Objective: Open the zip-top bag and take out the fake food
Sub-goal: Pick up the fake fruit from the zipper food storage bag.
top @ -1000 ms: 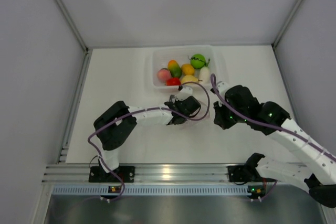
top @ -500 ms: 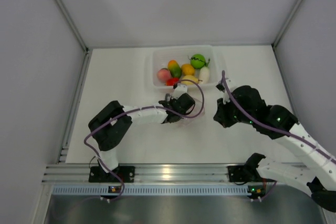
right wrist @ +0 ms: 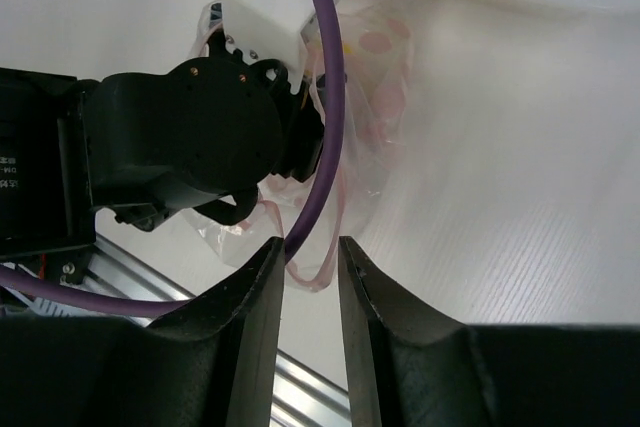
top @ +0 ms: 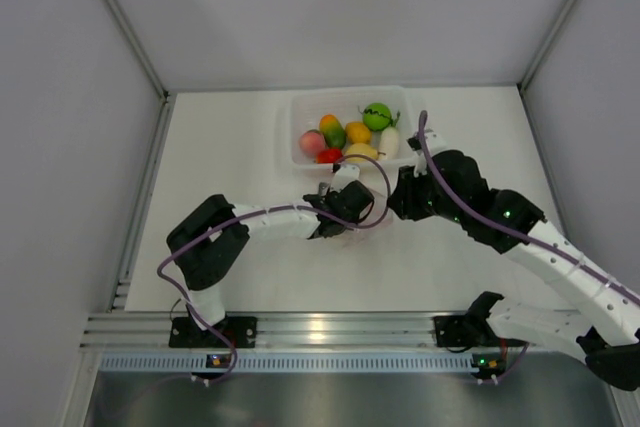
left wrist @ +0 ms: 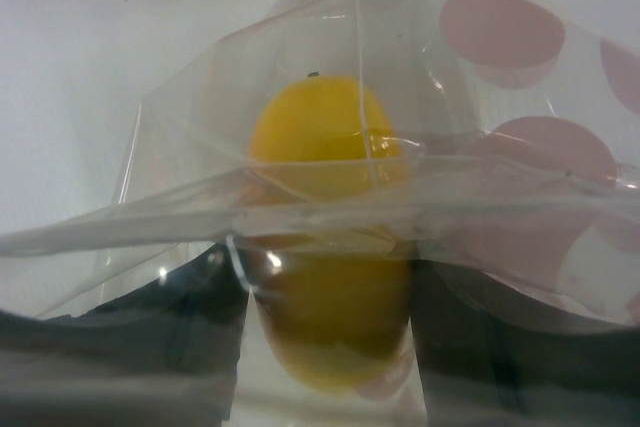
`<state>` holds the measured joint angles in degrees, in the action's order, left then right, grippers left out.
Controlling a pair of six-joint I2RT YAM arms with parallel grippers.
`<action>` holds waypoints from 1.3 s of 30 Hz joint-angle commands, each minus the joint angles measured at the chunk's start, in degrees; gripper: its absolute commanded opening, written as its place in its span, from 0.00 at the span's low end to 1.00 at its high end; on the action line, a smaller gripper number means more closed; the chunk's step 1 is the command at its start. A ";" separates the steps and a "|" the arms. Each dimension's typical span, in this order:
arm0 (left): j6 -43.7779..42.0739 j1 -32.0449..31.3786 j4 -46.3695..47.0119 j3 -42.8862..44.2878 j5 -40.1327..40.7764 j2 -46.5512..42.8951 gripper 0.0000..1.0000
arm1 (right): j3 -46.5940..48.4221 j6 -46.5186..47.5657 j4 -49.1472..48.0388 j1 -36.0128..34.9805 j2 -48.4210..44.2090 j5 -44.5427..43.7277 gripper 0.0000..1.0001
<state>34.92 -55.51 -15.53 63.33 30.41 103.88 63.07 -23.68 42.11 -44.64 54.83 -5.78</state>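
Left gripper [top: 341, 215] fingers pinch the zip-top bag [right wrist: 352, 127] near the table's [top: 230, 147] centre, seemingly; a yellow fake food [left wrist: 325, 237] piece sits inside. Right gripper [right wrist: 310, 257] fingers stand slightly parted beside the bag's edge. Other pieces fill the tub [top: 295, 152] at the far edge.

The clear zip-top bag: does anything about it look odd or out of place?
One yellow plastic fruit sits inside the clear, pink-dotted zip-top bag, while the other fake food lies in the clear rigid tub. Nothing looks spilled or damaged.

Both arms reach forward and inward; the right pincer [right wrist: 308, 252] has its fingers narrowly parted
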 commanded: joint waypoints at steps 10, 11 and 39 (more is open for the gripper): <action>2.96 -1.36 0.06 1.27 -6.86 -0.78 0.00 | -1.98 -2.33 -3.08 -2.03 0.46 -5.81 0.32; 2.88 -1.36 0.06 1.27 -6.86 -0.52 0.00 | -2.85 -2.42 -3.61 -2.03 -1.11 -6.17 0.32; 3.93 -1.36 0.06 5.05 -7.65 3.09 0.00 | -7.17 -5.94 -4.40 -2.03 -5.96 -9.68 0.33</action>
<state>37.89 -56.53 -15.05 66.65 24.21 105.62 56.27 -28.58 38.87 -46.11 49.67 -14.94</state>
